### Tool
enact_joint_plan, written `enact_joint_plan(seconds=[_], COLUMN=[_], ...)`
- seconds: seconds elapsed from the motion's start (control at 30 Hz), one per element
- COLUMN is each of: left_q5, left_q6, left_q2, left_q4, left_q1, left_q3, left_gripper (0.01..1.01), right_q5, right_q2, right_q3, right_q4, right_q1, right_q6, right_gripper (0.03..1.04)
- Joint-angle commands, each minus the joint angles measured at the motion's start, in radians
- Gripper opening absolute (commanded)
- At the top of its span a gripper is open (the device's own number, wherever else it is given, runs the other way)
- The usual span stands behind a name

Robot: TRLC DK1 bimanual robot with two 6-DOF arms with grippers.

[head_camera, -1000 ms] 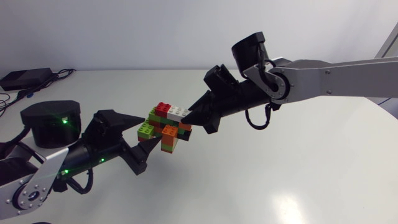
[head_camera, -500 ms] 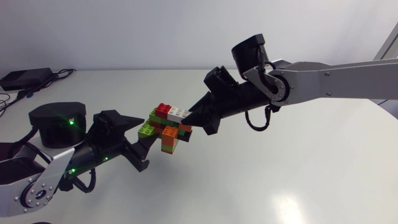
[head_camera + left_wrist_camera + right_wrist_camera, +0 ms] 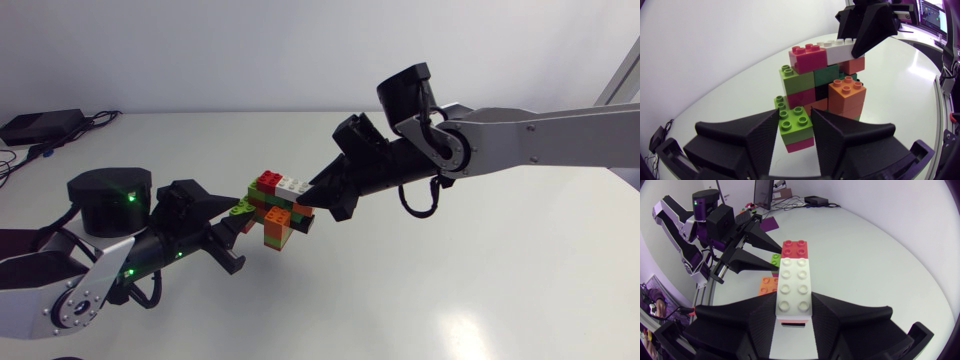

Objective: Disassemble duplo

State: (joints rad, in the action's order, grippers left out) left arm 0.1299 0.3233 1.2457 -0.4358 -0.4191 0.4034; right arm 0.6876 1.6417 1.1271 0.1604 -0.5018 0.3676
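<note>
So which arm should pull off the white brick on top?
Right, I think: the right gripper clamps the white brick from both sides, while the left gripper grips the light green brick lower down.

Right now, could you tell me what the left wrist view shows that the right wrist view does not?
Left wrist only: the stack's side layers, including the dark green brick. Right wrist only: the white brick from above, clamped in the right claw. Both: the red brick, orange brick and left claw on the light green brick.
</note>
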Motion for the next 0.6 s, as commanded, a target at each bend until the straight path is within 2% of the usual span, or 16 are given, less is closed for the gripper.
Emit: enact_joint_plan(seconds=[0.0, 0.17, 0.33, 0.57], left_q5=[0.008, 0.008, 0.008, 0.008], left_q6=[0.016, 0.026, 0.037, 0.039], left_q2=[0.029, 0.054, 0.072, 0.077], left_q4=[0.014, 0.011, 0.005, 0.002], left_q1=[0.000, -0.012, -0.024, -0.026], left_q3=[-0.005, -0.006, -0.009, -0.011], left_gripper=[0.208, 0.208, 0.208, 0.208], right_q5=[0.038, 0.049, 0.113, 0.081], right_q2=[-0.052, -0.046, -0.039, -0.011], right_q3=[-0.010, -0.024, -0.018, -0.013], right_q4=[-0.038, -0.078, -0.114, -0.125], right_q1=[0.012, 0.034, 0.085, 0.106], right_q6=[0.014, -0.018, -0.081, -0.081], right_gripper=[0.20, 0.20, 0.20, 0.20])
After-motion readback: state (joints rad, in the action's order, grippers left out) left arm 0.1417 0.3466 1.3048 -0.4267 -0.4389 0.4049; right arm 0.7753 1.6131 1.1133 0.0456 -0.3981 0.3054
